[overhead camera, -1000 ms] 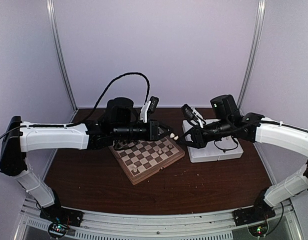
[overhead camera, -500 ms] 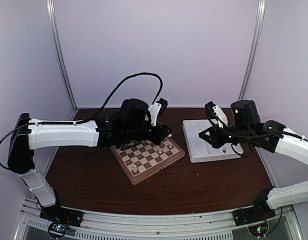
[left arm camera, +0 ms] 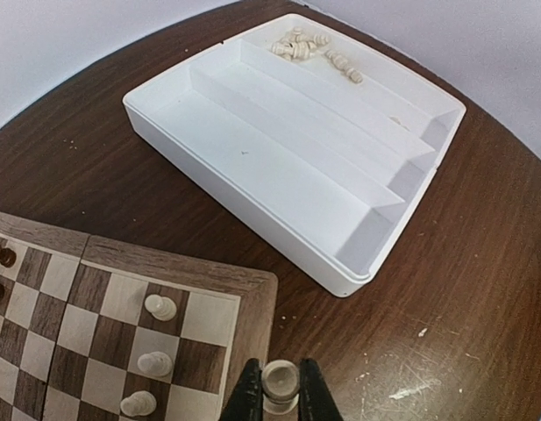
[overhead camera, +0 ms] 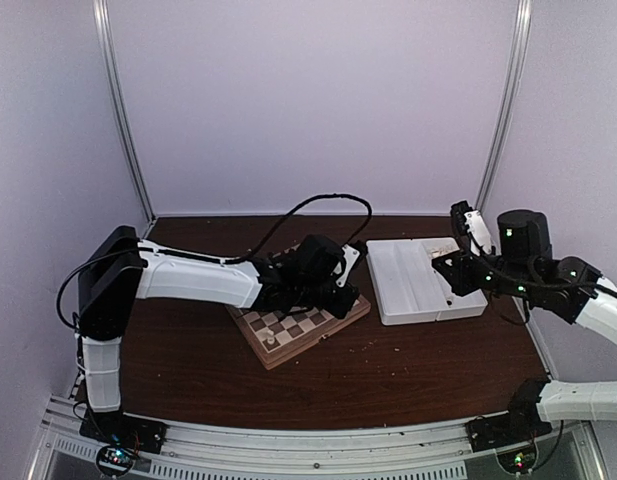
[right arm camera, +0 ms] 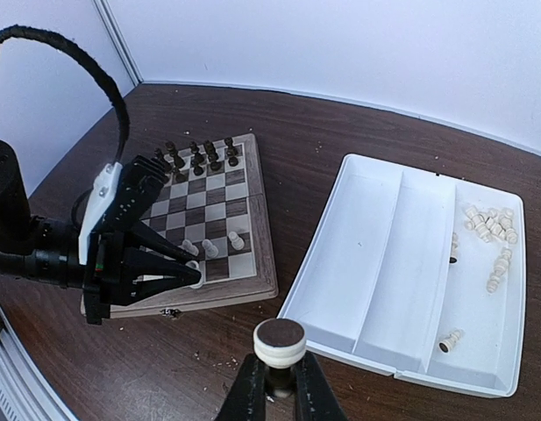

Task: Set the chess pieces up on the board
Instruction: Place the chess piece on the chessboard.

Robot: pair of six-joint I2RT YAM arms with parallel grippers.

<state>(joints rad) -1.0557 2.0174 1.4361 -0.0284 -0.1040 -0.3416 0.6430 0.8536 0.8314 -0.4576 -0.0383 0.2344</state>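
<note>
Cream-white and tiny, one round-headed chess piece (left arm camera: 280, 379) sits pinched between the narrow black fingers of the left gripper (left arm camera: 280, 393). That gripper hangs over the corner of the square wooden chessboard (left arm camera: 174, 266) nearest the tray. The piece does not touch the wood. Three more cream-white chess pieces (left arm camera: 154, 362) stand upright in a short line on the light and dark brown checkered squares just beside that gripper. A cluster of dark brown-black chess figures (right arm camera: 195, 158) stands along the far side of the board as the right wrist camera sees it. From above, the white and black left arm (overhead camera: 188, 280) stretches across the board, hiding much of it.

The right gripper (right arm camera: 280, 367) is clamped on another cream-white piece (right arm camera: 280, 340), whose dark round base faces its wrist camera. It is raised near the white rectangular plastic tray (right arm camera: 349, 254), well apart from the board. The tray lies on the dark brown wooden table (right arm camera: 358, 123) just beside the board, with long dividers splitting it into compartments. A loose heap of cream-white figures (right arm camera: 489, 230) lies at the far end of the compartment farthest from the board. One more figure (right arm camera: 450, 340) lies on its side alone at that compartment's near end.
</note>
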